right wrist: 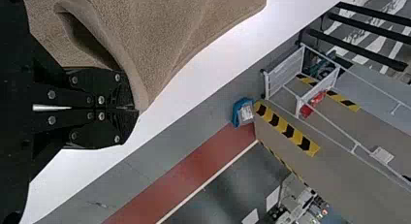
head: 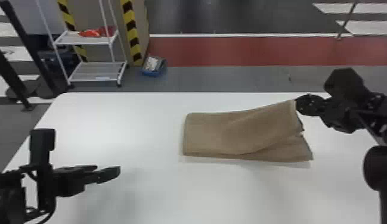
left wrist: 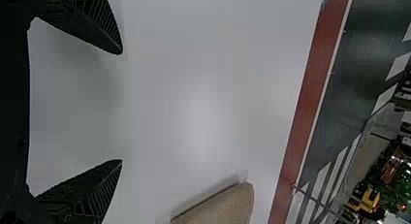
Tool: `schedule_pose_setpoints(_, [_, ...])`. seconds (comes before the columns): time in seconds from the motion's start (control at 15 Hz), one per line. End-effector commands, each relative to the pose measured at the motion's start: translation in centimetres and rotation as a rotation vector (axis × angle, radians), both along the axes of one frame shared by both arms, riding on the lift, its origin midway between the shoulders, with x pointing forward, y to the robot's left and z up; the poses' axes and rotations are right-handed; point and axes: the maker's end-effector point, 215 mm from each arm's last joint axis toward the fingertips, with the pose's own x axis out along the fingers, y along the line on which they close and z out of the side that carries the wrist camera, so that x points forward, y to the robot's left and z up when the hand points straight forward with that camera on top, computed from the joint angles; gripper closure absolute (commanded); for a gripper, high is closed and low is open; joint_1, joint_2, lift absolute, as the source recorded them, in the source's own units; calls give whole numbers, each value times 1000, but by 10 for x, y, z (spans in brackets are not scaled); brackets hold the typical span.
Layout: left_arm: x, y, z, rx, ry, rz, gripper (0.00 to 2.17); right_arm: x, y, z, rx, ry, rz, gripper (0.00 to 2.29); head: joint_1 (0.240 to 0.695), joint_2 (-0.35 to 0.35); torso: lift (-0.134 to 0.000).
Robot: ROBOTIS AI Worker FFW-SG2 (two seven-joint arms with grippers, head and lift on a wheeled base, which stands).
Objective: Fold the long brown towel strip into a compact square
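Clearly, the brown towel [head: 225,131] is lying on the white table [head: 127,119], right of the middle, in a folded, layered shape. Its left end is resting flat with a rounded far corner, while the upper layer on the right is rising toward the far side in a soft slope. Beneath that slope, the lower layer is spreading along the near edge to a corner at the right. The right gripper [head: 301,104] is holding the raised far right corner, its fingers [right wrist: 104,81] clenched together on the cloth edge. Beside them, in the right wrist view, the edge is curling around a dark hollow.

Over the table's near left part, well apart from the towel, the left gripper [head: 108,172] is hovering with its fingers [left wrist: 99,27] released and spread wide, nothing between them. Beyond the table, a white wheeled rack [head: 97,71] is standing on the floor, bearing red items [head: 94,32] on its upper shelf, and a blue box [head: 152,73] is sitting near striped posts [head: 131,26].
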Motion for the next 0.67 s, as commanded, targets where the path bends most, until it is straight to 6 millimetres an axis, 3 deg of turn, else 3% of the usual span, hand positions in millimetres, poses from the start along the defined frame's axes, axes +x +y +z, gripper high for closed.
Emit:
schedule_pose_setpoints(0.0, [0, 0, 0, 3, 1, -1, 87, -4, 1, -3, 16, 7, -1, 1170, 695, 15, -125])
schedule_pose_setpoints(0.13, [-1, 2, 0, 4, 3, 0, 87, -13, -21, 18, 29, -32, -46, 1166, 695, 15, -125])
schedule_pose_setpoints(0.33, [1, 3, 0, 5, 0, 0, 87, -23, -45, -6, 15, -8, -84, 1166, 695, -10, -125])
schedule_pose_setpoints(0.47, [2, -3, 1, 2, -1, -9, 87, -20, -50, -11, 13, -2, -96, 1166, 695, -26, -125])
schedule_pose_setpoints(0.6, [2, -2, 2, 2, -3, -6, 87, -19, -35, -17, 0, 9, -66, 1170, 695, -40, -125])
